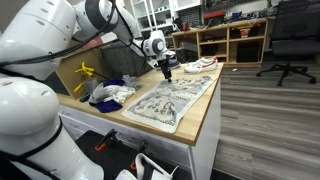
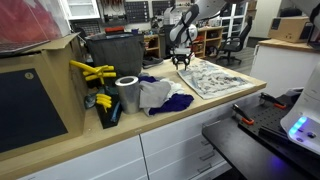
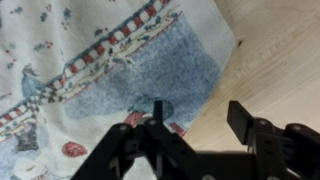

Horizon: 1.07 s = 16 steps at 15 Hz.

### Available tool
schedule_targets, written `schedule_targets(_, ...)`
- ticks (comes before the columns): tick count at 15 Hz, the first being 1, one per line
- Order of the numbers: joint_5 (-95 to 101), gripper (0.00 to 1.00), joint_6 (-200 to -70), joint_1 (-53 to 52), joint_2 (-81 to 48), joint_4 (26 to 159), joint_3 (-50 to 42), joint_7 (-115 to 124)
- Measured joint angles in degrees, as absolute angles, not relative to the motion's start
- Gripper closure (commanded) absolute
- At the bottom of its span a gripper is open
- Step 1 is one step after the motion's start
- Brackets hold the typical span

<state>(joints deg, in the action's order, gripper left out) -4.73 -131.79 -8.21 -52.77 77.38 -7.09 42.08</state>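
gripper [image 3: 197, 120]: jaws apart, astride edge of cloth [image 3: 110, 70] | cloth: flat on counter [image 3: 275, 50], checked border, perhaps hearts; any writing too blurred to read

No legible text, label, brand or number. The cloth [image 3: 120, 70] carries printed pictures only, too blurred for lettering.

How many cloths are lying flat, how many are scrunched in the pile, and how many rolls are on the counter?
Flat patterned cloth: 1
Scrunched cloths in the pile: 3, a grey cloth, a white cloth and a blue cloth
Grey roll: 1
Total: 5
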Motion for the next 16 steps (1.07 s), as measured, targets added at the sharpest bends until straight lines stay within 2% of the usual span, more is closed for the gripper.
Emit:
schedule_targets(5, -4.7, 0.98, -129.6, -7.8, -52.8, 76.7, -7.1, 42.1)
schedule_targets(11, -4.8, 1.00, -127.6, -7.1, -52.7, 75.4, -7.1, 42.1)
schedule_targets(16, -4.8, 1.00, -135.9, -7.9, -50.3, 75.9, -5.7, 42.1)
